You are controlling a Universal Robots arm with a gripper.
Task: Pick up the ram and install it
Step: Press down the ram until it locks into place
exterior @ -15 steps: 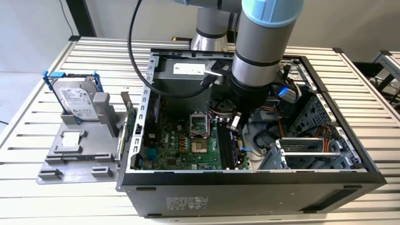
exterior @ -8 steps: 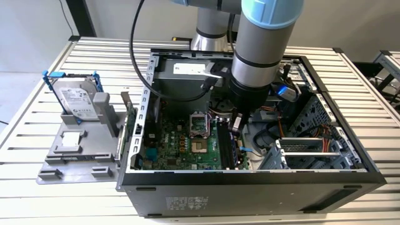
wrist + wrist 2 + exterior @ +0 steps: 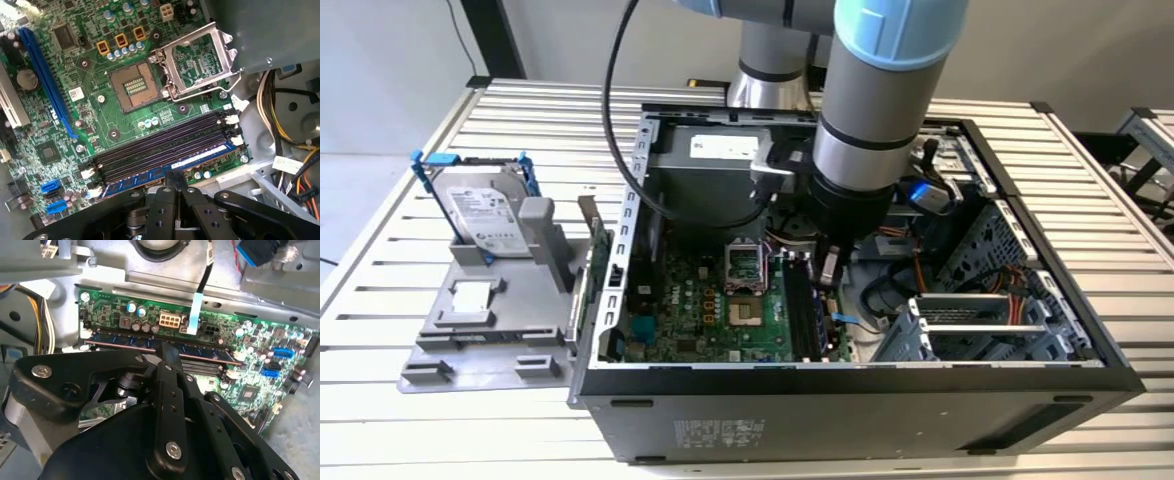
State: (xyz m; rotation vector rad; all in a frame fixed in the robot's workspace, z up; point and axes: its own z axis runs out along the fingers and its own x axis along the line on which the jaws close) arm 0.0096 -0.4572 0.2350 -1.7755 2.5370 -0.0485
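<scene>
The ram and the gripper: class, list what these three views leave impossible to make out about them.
- Whether the ram is fully seated: in both wrist views the gripper covers its middle.
- The ram in the exterior view: too small to make out in detail.
- The hard drive label: too small to read.

Hidden and cut-off parts around the gripper

In both wrist views the gripper (image 3: pixel 175 182) body covers the near stretch of the ram (image 3: pixel 170 170), so where its fingertips end on the stick cannot be told. In the exterior view the arm (image 3: pixel 874 110) hides the case (image 3: pixel 854 385) interior behind it, and the gripper there is too small to read. The motherboard (image 3: pixel 100 105) is cut by the first wrist view's edges.
</scene>
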